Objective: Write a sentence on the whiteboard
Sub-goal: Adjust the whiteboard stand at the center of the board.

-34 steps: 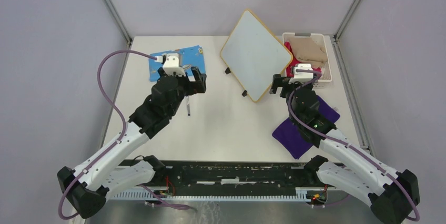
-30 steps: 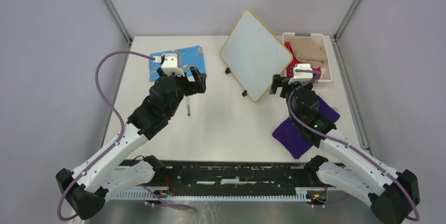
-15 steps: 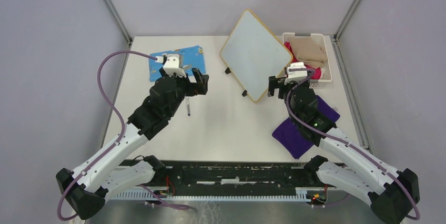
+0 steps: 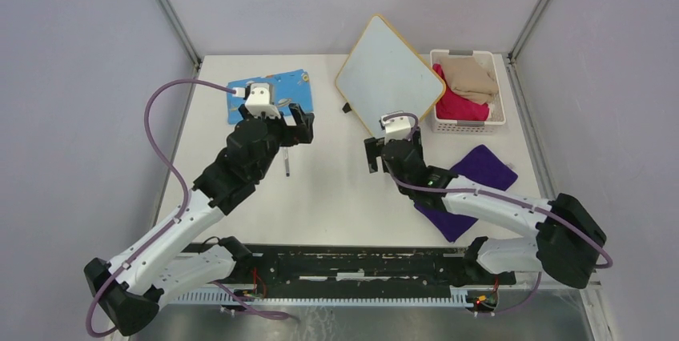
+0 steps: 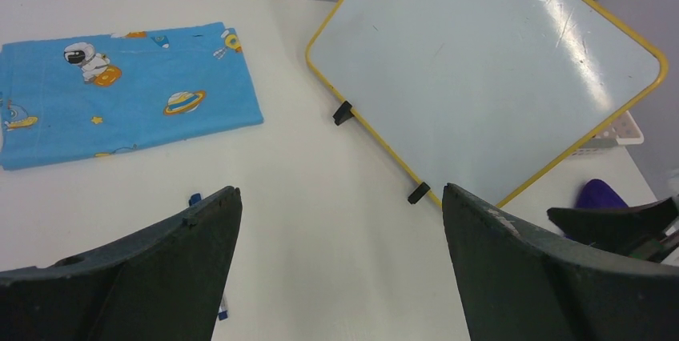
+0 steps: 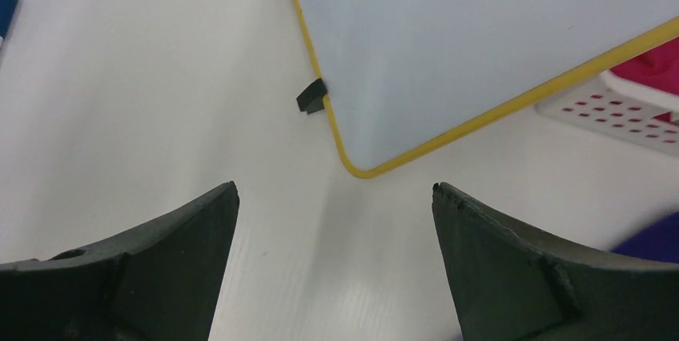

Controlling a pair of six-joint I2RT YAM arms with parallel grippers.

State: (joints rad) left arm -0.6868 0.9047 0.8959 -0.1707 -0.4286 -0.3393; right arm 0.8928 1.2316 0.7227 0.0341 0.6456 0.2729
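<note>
White with a thin yellow rim, the whiteboard [image 4: 390,83] lies turned like a diamond at the far middle of the desk [image 4: 336,197]. Its far corner reaches past the desk's far edge, and its right corner lies over the left rim of a white basket [image 4: 472,54]. Its face is plain white with a few faint scuffs. Two small black clips [image 5: 343,112] sit on its near-left edge.

Just near and left of the board's near corner hangs the right hand [image 4: 374,155], not touching the board. In the right wrist view its two fingers [image 6: 128,269] stand wide apart with nothing between them. The rounded near corner and one clip [image 6: 311,96] lie on the desk just ahead of the gap.

Well to the left, the left hand [image 4: 298,126] hovers over bare desk, clear of the board. Its fingers [image 5: 120,269] are also spread wide and hold nothing. A thin marker [image 4: 287,163] lies on the desk just near of this hand. A blue patterned cloth [image 5: 128,85] lies flat at the far left.

The basket holds tan and pink cloth. A purple cloth [image 4: 480,166] lies near of it, on the right side of the desk.
</note>
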